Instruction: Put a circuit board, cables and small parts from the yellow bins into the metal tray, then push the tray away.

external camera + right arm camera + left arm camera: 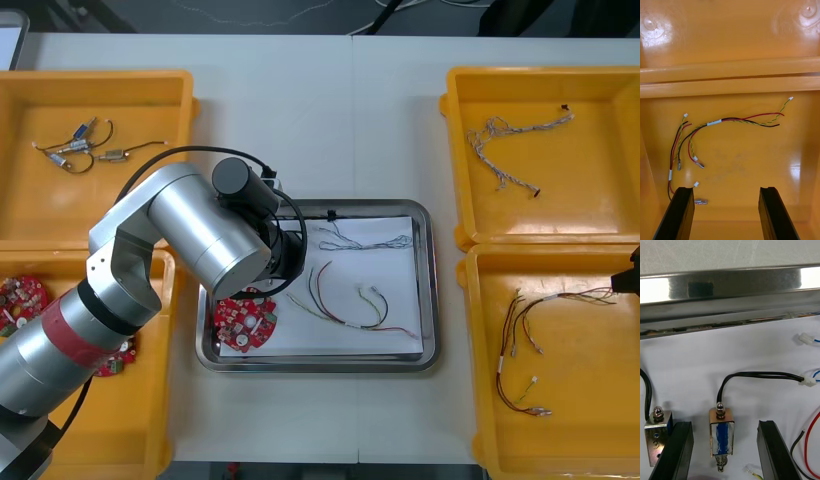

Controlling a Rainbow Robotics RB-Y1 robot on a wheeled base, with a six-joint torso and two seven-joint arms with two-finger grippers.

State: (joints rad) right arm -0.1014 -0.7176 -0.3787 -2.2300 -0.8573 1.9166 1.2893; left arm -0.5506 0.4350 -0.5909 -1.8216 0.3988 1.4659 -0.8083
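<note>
Between the spread fingers point(679, 444) of the left pincer point(724, 423) lies a small metal part point(721, 435)

We see a light counter point(330, 120) bearing five things. On our left stand the far left bin point(100, 76) and the near left bin point(140, 420), on our right the far right bin point(590, 200) and the near right bin point(580, 400). The metal tray point(427, 280) lies between them.
</note>
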